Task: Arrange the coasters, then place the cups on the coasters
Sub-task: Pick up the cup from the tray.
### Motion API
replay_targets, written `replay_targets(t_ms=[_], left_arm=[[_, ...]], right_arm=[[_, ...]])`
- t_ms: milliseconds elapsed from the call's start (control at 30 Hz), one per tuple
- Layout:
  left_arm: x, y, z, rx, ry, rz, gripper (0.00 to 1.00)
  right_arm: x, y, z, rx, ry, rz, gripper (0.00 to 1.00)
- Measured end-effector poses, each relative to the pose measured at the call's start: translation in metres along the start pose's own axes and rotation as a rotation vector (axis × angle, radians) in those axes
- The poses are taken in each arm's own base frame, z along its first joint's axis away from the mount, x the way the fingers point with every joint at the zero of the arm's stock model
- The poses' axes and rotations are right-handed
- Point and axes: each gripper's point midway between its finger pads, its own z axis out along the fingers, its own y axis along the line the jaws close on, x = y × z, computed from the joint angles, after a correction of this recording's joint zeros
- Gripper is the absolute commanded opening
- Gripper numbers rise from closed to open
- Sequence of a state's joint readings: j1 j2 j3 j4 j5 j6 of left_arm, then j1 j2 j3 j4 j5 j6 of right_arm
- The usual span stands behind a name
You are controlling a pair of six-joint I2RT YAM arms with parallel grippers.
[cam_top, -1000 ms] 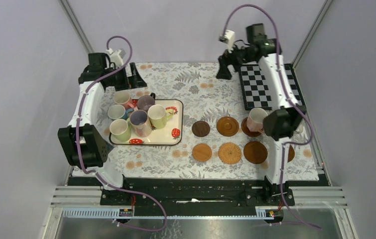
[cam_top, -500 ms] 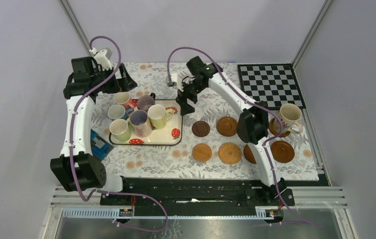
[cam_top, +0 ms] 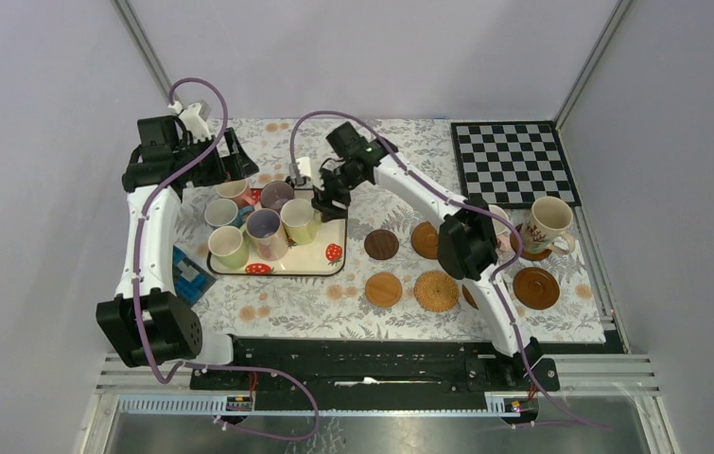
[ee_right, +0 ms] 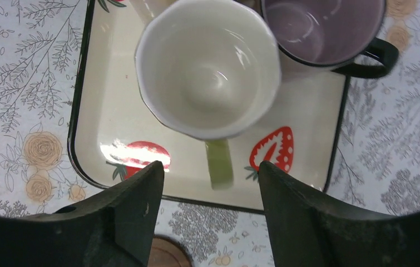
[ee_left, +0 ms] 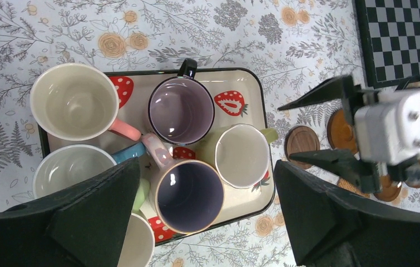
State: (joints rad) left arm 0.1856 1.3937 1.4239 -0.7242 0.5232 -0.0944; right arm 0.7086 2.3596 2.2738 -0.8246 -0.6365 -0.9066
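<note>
The worktop (cam_top: 305, 298), covered by a floral cloth, carries a checkerboard mat (cam_top: 513, 163) at its far right corner and a strawberry-print tray (cam_top: 310, 255) on the left. Six cups stand crowded in the tray. Among them are a pale green cup (ee_right: 207, 67) with a cream inside at the tray's right side and a purple cup (ee_right: 319, 28) with a black handle just beside it. A tall patterned cup (cam_top: 547, 224) stands on a brown coaster (cam_top: 526, 253) at the right, well apart from the tray. More coasters lie in two rows between the tray and that cup: a dark coaster (cam_top: 381, 244), a tan coaster (cam_top: 383, 288) and a woven coaster (cam_top: 436, 290), all bare. Others are partly hidden by the right arm. The left claw (ee_left: 206, 164) hangs above the tray's cups, spread wide and holding nothing. The right claw (ee_right: 210, 167) hovers over the pale green cup, its fingers moderately apart on either side of the green handle, with a gap showing on each side.
</note>
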Motion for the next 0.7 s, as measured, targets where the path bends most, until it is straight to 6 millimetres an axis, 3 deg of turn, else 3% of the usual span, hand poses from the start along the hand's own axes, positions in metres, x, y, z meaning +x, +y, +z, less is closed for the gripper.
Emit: replay_targets(t_ms=[233, 700], left_arm=[[-0.002, 0.010, -0.002, -0.044, -0.010, -0.038, 0.99], [-0.007, 0.016, -0.003, -0.058, -0.029, -0.057, 0.99]], right_arm=[[0.005, 0.015, 0.035, -0.040, 0.035, -0.066, 0.59], [0.019, 0.017, 0.045, -0.040, 0.071, -0.080, 0.42]])
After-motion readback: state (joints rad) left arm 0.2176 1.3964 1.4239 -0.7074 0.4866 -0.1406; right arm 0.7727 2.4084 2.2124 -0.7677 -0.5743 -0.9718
